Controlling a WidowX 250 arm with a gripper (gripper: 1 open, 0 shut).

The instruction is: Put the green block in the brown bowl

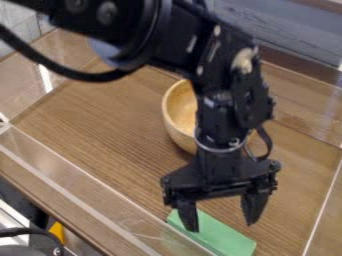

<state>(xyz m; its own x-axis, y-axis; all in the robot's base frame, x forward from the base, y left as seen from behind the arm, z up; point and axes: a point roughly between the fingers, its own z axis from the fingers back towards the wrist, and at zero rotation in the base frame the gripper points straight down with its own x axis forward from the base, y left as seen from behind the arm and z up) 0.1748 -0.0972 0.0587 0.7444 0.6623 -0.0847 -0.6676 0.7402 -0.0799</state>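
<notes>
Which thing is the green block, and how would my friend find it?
Start at the wooden table with clear plastic walls and find the round brown bowl under the big black robot arm. Come toward the table's near edge: the green block lies flat there, just below the open gripper. It is the only green thing, a flat slab.

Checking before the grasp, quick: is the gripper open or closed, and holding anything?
Gripper: open, holding nothing, fingers spread just above the green block.
</notes>
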